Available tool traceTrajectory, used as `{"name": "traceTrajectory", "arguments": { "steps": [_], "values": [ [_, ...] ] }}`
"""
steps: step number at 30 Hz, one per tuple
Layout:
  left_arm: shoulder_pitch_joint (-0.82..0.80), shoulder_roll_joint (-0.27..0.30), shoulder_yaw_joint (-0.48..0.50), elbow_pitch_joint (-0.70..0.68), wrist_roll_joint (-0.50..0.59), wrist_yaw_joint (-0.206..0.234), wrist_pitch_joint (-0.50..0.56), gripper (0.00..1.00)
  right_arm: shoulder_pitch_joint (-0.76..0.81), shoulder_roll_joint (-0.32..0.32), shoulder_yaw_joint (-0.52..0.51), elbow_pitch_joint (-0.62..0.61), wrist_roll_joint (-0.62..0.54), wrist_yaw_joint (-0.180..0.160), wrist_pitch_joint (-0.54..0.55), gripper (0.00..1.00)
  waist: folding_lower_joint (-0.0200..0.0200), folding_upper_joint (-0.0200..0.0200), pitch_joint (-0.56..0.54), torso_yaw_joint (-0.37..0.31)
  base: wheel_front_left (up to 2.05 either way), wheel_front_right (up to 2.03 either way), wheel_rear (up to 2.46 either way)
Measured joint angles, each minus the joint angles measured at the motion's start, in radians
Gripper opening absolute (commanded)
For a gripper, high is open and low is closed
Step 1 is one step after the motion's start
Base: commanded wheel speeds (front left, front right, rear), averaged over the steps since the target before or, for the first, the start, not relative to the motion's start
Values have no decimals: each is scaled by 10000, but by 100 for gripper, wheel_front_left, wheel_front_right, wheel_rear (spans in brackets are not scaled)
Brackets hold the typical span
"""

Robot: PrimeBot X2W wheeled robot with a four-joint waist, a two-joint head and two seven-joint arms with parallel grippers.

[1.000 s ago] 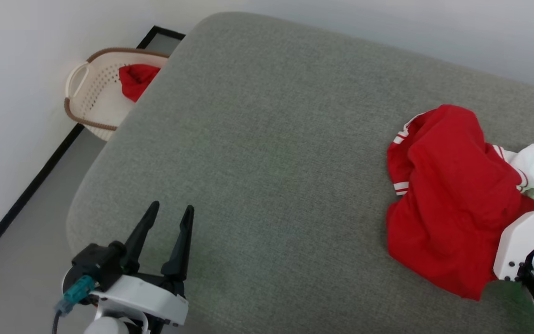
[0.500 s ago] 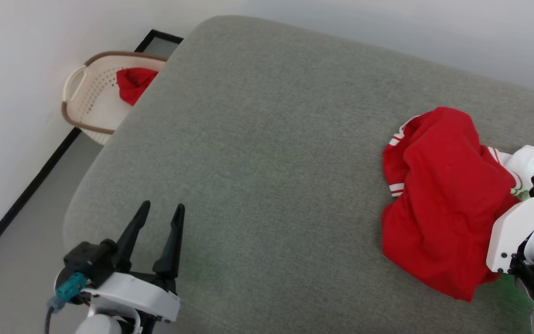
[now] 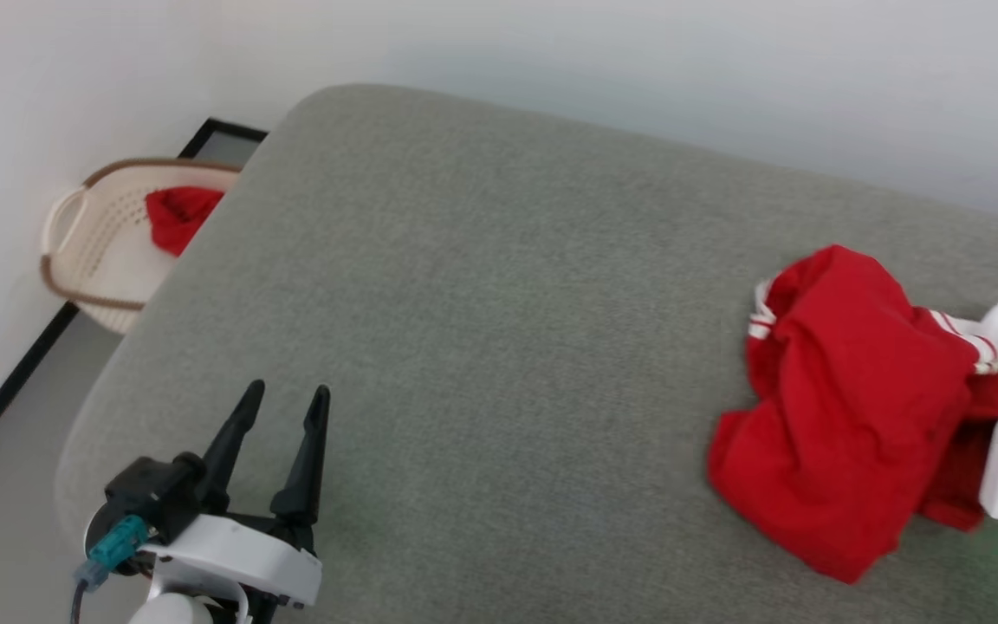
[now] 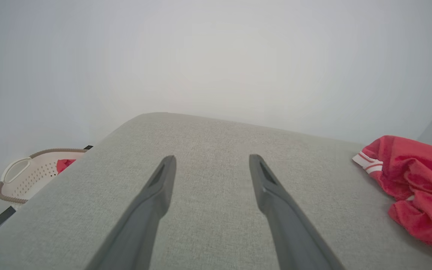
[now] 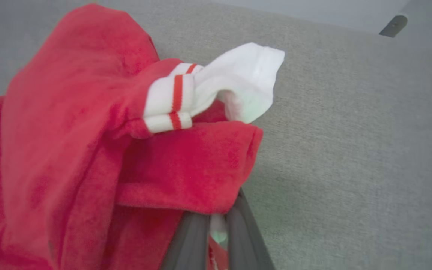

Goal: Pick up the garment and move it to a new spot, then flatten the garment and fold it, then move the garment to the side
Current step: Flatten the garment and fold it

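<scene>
A wide grey bed [image 3: 499, 303] takes up most of the head view, with pale wall behind it. The garment [image 3: 837, 407], a red shirt with white striped sleeves, lies crumpled on the bed's right side, near its front edge. Its right end is bunched up against the right hand [image 5: 216, 225]. In the right wrist view the red hem drapes over that hand's two fingers, which are pinched close together with a bit of the fabric between them, and a white sleeve sticks up just beyond. A beige basket [image 3: 92, 251] sits on the floor past the bed's far left corner, with a small red cloth [image 3: 177, 217] in it. The left hand [image 3: 288, 390] hovers over the bed's near left corner, well apart from the garment, fingers spread wide and holding nothing.
</scene>
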Motion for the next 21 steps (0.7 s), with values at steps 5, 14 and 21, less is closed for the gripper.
{"name": "traceTrajectory", "arguments": {
  "steps": [5, 14, 21],
  "values": [
    [35, 36, -69, -38, -2, 13, 61, 100, 462, -38, -508, -337, 0, 0, 127, 0, 0, 0, -206, -399, 0, 0, 0],
    [-124, 142, -234, -27, -52, -38, 261, 100, 786, 349, -662, 397, 67, 0, -495, 100, 0, 0, -380, -852, 0, 0, 0],
    [-293, 370, -330, -280, -82, -58, 604, 100, 750, 316, -362, 431, 245, 0, -932, 100, 0, 0, -596, -1236, 0, 0, 0]
  ]
}}
